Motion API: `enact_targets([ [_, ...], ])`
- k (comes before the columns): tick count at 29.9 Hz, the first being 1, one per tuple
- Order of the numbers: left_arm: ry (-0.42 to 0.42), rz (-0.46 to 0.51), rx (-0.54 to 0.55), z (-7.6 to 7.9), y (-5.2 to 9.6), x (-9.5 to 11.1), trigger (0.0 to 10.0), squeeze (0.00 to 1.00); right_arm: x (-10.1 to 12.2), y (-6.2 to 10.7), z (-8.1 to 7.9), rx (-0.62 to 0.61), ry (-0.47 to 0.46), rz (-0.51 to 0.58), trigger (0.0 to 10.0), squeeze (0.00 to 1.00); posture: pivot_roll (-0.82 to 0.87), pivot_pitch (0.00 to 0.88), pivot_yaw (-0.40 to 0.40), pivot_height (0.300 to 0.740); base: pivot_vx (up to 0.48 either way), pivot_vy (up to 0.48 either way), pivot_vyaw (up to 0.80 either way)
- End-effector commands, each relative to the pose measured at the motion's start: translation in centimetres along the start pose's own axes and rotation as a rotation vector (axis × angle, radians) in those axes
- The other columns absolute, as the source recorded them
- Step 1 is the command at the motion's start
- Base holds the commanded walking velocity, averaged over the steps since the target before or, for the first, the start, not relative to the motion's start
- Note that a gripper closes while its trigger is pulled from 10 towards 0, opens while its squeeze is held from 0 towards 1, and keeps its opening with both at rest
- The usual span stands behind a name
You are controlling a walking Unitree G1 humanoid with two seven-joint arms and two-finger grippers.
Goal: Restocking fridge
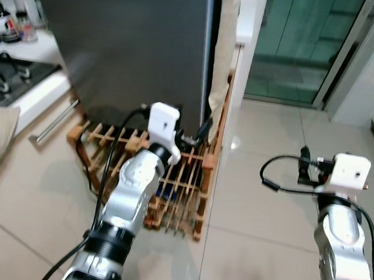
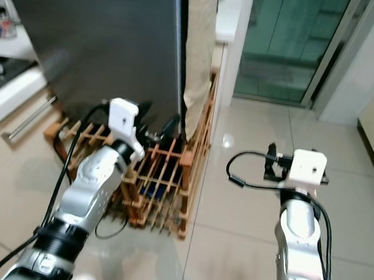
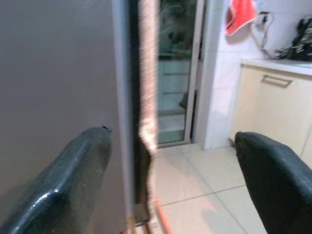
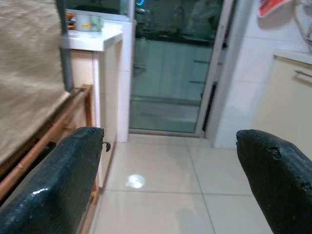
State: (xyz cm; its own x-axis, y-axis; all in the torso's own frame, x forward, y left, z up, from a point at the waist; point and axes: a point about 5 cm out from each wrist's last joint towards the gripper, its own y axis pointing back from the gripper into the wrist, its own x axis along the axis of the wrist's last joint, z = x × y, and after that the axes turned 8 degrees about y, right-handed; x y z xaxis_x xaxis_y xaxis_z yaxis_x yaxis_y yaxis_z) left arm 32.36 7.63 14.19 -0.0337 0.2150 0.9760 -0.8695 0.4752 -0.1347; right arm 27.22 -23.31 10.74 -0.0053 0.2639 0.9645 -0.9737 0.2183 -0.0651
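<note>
Left gripper point(image 3: 170, 195) fingers spread wide apart, nothing between them, raised in front of the fridge point(image 1: 129, 45) near its lower right corner. Wrist view: one finger point(image 3: 63, 190) lies over the grey fridge face, the other over floor beyond the edge. Right gripper point(image 4: 170, 195) also wide apart, empty, held out over bare tile floor point(image 1: 267, 185) well right of the fridge, aimed toward the glass sliding door point(image 1: 305, 39).

Fridge: big dark grey slab, door shut, filling upper left of the head views, its right edge a dark vertical seam. Beige woven cloth point(image 1: 223, 52) hangs just beside that edge, between fridge and a white pillar point(image 1: 246, 41). Glossy beige tile floor with a light reflection. Glass door with green tint at the back right. Wooden slatted rack point(image 1: 177, 184) on the floor at the fridge base, extending up along the cloth side; something dark blue inside the slats, can't tell what. White counter point(image 1: 25, 49) at far left with small jars, blurred. Cream cabinet point(image 3: 278, 107) with bar handle in left wrist view, red cloth point(image 3: 239, 14) hanging above it. Black cables loop off both wrists.
</note>
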Motion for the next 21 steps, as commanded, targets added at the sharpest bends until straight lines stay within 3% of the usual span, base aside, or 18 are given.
enact_targets([
  [1, 0.006, -0.037, 0.013, -0.46, 0.29, -0.65, 10.0, 0.00, 0.49, -0.20, -0.52, 0.018, -0.001, 0.022, 10.0, 0.00, -0.13, 0.000, 0.045, 0.740, 0.000, 0.000, 0.00],
  [12, 0.039, -0.005, -0.045, 0.05, 0.47, -0.12, 10.0, 0.00, 0.32, -0.09, -0.63, 0.021, 0.006, 0.019, 10.0, 0.00, -0.13, 0.000, 0.048, 0.740, 0.000, 0.000, 0.00],
  [15, -0.008, -0.023, -0.065, 0.32, 0.54, -0.37, 10.0, 0.00, 0.25, -0.08, -0.67, 0.022, 0.007, 0.016, 10.0, 0.00, -0.13, 0.000, 0.050, 0.740, 0.000, 0.000, 0.00],
  [21, -0.029, -0.025, -0.060, 0.18, 0.46, -0.32, 10.0, 0.00, 0.29, -0.09, -0.90, 0.028, 0.010, 0.021, 10.0, 0.00, -0.13, 0.000, 0.053, 0.740, 0.470, 0.000, 0.00],
])
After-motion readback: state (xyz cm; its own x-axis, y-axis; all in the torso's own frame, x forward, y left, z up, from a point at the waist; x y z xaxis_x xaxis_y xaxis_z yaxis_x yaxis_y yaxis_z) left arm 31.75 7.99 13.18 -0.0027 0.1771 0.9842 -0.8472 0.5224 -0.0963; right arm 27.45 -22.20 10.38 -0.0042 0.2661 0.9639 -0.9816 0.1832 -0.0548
